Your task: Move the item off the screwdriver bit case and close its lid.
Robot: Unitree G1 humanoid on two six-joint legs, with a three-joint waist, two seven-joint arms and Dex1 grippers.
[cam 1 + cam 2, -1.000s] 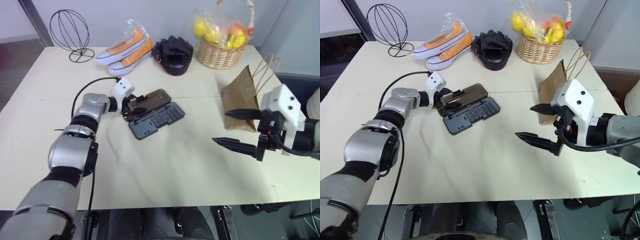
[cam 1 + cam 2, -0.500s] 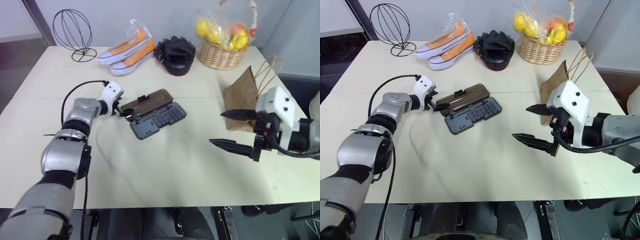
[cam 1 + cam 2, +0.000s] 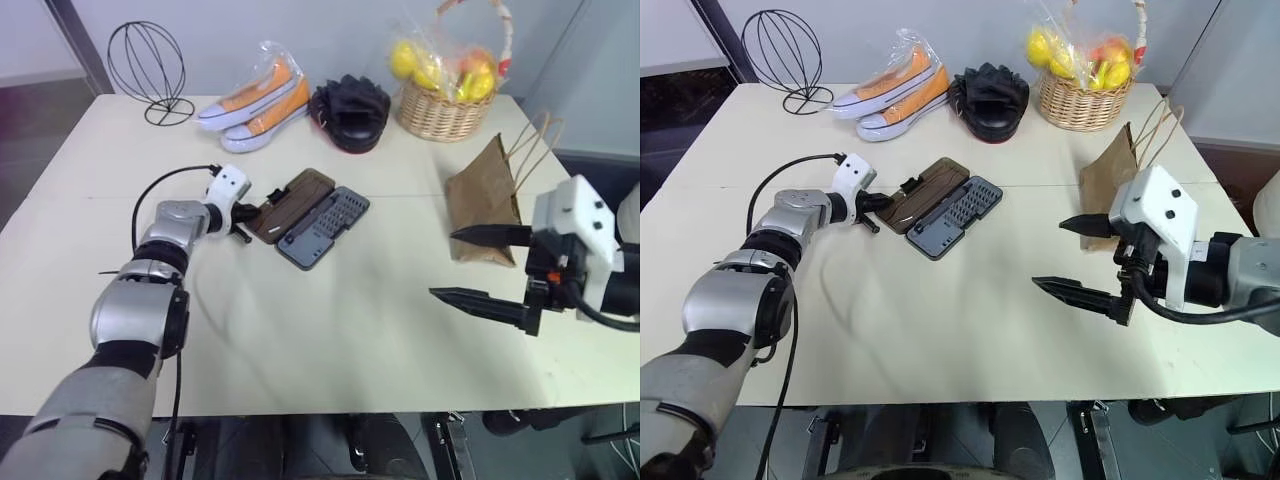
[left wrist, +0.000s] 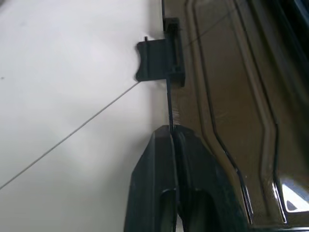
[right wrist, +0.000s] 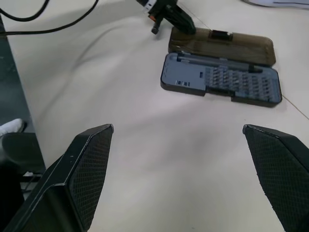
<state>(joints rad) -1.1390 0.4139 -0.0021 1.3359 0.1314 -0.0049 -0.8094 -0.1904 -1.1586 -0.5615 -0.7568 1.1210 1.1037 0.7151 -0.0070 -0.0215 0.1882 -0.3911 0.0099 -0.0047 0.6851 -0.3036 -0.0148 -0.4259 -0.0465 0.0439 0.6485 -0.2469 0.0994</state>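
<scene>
Crowding the table's [image 3: 330,330] far edge: sneakers [image 3: 255,98], pouch [image 3: 348,108], fruit basket [image 3: 445,95].

This looks like a test room or lab set up for handling trials, not a home. A plain cream rectangular table [image 3: 330,330] stands before bare pale walls, with dark floor past its left edge. Along its far edge sit unrelated props: a black wire head-shaped stand [image 3: 146,68], orange canvas shoes in clear plastic wrap [image 3: 255,98], a black round pouch [image 3: 348,110] and a wicker basket of wrapped fruit [image 3: 442,95].
</scene>
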